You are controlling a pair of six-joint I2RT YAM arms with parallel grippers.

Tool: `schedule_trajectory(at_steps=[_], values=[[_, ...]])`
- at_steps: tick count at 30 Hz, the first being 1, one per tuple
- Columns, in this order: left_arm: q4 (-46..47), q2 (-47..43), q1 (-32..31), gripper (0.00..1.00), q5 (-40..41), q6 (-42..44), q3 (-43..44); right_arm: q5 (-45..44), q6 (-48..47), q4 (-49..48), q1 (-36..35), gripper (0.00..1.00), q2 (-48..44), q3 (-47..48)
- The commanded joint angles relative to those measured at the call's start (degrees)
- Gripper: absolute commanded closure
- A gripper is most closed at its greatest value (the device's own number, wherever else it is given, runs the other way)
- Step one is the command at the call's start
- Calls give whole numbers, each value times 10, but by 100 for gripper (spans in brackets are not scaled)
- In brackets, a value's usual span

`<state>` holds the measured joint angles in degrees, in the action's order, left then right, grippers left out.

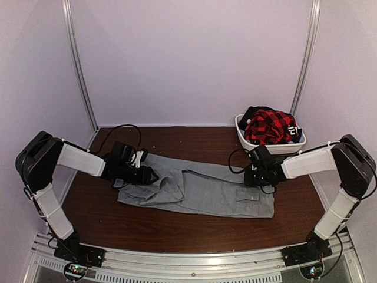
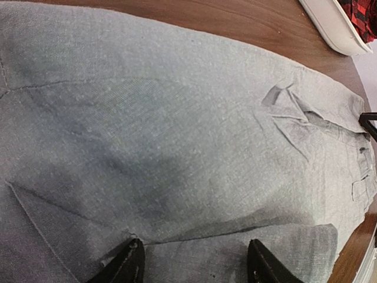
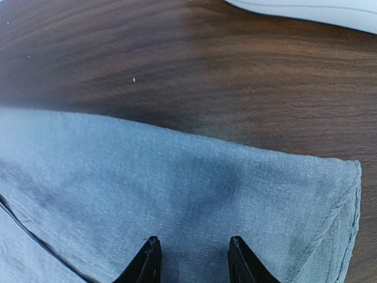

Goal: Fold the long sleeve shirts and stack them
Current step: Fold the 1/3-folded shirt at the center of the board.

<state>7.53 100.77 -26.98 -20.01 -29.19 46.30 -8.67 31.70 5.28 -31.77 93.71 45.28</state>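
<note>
- The grey shirt [image 1: 194, 188] lies flat on the desk [image 1: 177, 227], between the two arms. A red plaid shirt [image 1: 268, 127] waits in the white basket [image 1: 240, 131] at the back right.
- The left gripper [image 1: 150, 175] is spread over the shirt's left end and pinches nothing.
- The right gripper [image 1: 252, 177] is also spread, just inside the far right edge, with only cloth beneath it.
- Before you fold, close each gripper on a single layer at the edge. Lift both ends evenly so the fold line runs straight.
- The shirt's long axis runs left to right across the desk.
- The chest pocket [image 1: 247, 194] sits near the right end, so the collar end probably points towards your right arm.
</note>
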Motion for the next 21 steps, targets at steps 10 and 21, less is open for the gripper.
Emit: schedule_trajectory(at_steps=[10,21], values=[[-14,-64,-1,38,3,22,-14,-24,-39,107,39,62,24,12],[-71,-222,-2,33,20,-9,-68,-3,-72,86,35,61,-50,26]])
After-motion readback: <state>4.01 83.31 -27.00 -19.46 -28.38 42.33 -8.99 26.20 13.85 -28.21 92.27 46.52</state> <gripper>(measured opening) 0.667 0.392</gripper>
